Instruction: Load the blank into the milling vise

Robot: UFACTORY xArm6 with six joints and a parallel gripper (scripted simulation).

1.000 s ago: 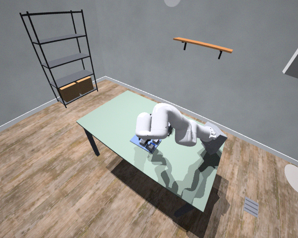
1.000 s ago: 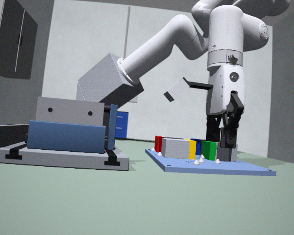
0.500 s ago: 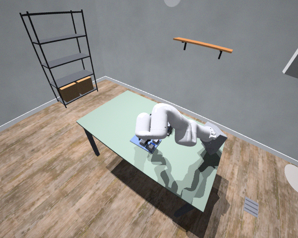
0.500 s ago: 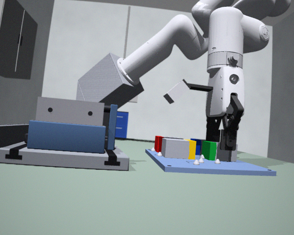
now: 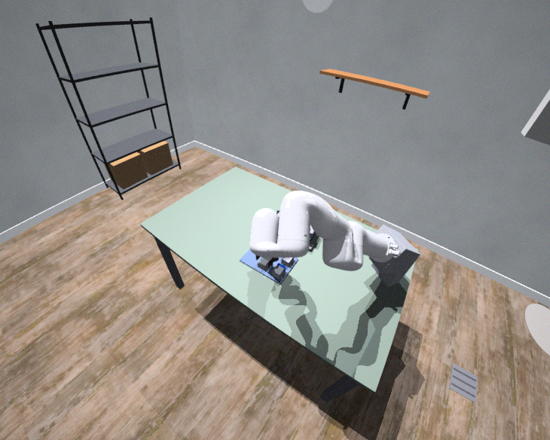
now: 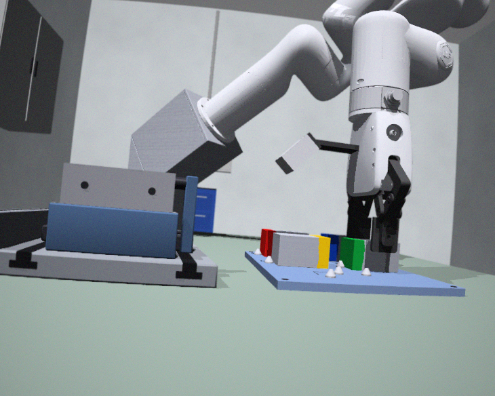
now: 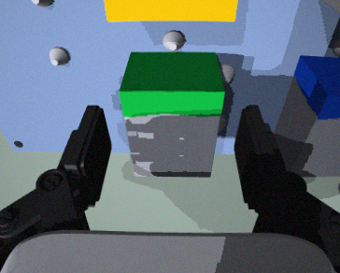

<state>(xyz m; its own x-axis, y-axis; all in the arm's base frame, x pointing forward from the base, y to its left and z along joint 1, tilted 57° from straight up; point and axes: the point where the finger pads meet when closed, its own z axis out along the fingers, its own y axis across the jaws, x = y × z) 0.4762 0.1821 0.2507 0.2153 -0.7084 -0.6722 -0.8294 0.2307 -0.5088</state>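
In the ext. view the vise [image 6: 111,228] [image 5: 313,240] stands nearest on the L, set on its raised plate [image 6: 123,272]; a blue upright slab [image 6: 190,214] is fixed at the end facing the infeed plate [image 6: 371,285] [image 5: 249,260] [image 7: 28,84]. The low bars can be seen. The infeed plate lies on the table [image 6: 206,330] [image 5: 201,206] [image 7: 140,210], apart from the vise, w/ small white cones [image 6: 366,271] [image 7: 59,56] on it.

The green-end blank [image 6: 352,253] [image 7: 172,117] is seen on the infeed plate, not in the vise, approx. centered betw. the fingers in the wrist view, w/ a gap visible on each side. The gripper [image 6: 371,237] [image 7: 172,126] is pointed down there, jaws spread wide, nothing pinched.

The yellow-end blank [image 6: 323,251] [image 7: 172,9] is near the green one; the blue-end blank [image 6: 332,247] [image 7: 322,89] [image 5: 279,270] is off to one side, and the red-end blank [image 6: 266,243] is partly hidden behind the yellow.

Farther back, the white arm [image 6: 380,53] [image 5: 302,229] is mounted on a gray pedestal [image 6: 165,131]. A blue drawer unit [image 6: 208,210] is partly visible beyond.
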